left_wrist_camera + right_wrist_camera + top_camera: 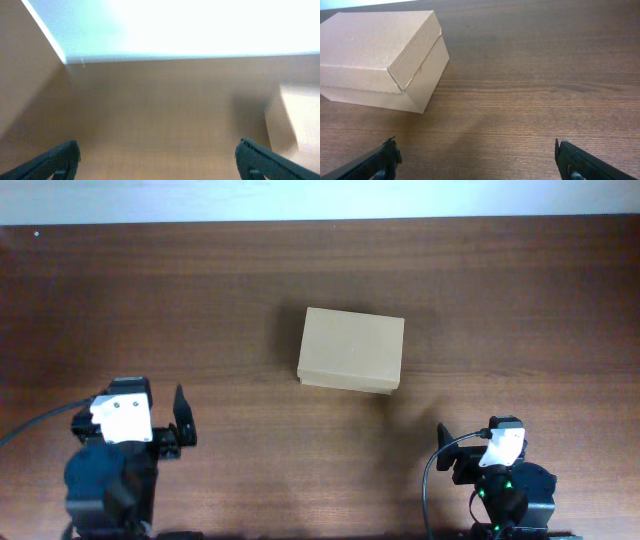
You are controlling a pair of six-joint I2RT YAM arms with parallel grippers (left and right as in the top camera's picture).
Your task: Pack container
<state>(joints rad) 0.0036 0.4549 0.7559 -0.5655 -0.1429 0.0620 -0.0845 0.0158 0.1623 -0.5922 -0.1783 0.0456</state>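
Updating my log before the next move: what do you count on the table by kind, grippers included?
Cardboard box: 1, lid shut
Grippers: 2, the left gripper and the right gripper, both with fingers apart, holding nothing
Total: 3
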